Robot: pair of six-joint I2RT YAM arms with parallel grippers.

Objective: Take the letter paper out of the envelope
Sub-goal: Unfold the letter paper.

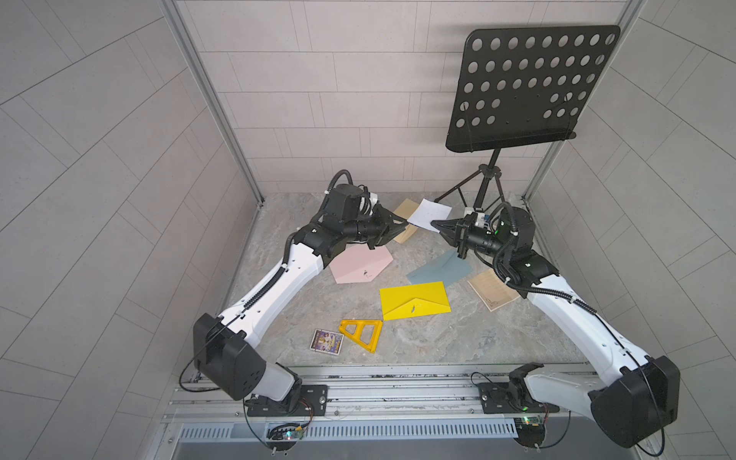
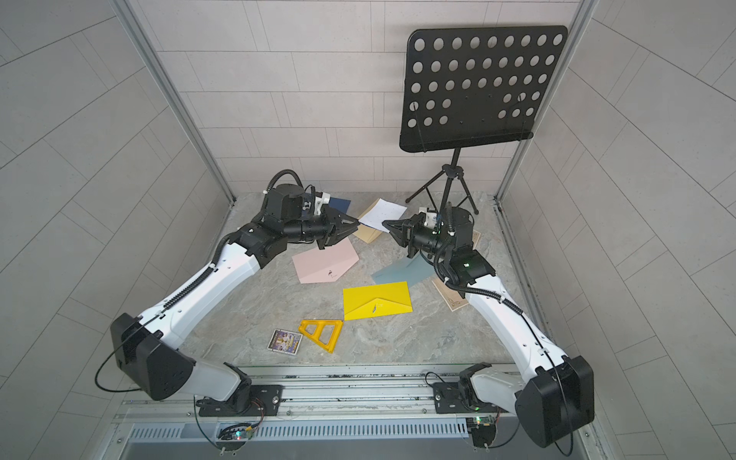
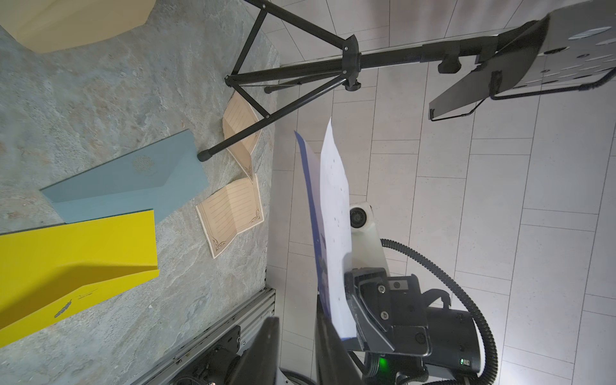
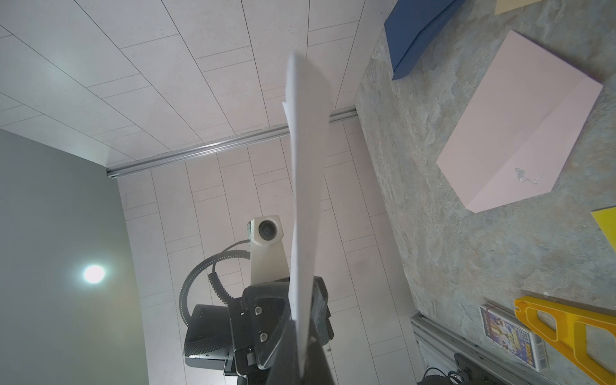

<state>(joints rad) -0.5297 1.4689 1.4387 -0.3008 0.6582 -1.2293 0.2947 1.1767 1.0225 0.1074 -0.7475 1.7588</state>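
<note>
I find the right gripper (image 1: pixel 436 226) clamped on the white letter paper (image 1: pixel 430 213) and holding it aloft, clear of the navy envelope (image 2: pixel 340 204) on the table, presumably its own. Extraction looks complete. The left gripper (image 1: pixel 402 230) stands slightly parted and empty, just beside the sheet's edge.

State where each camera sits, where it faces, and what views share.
Top views: above the bases, looking down at the table; left arm, right arm whole.
Left wrist: on the left arm, facing the right gripper holding the letter paper; own fingers show.
Right wrist: on the right arm, facing the left gripper; own fingers pinch the paper.
Shared: both wrist views show paper and yellow envelope.
</note>
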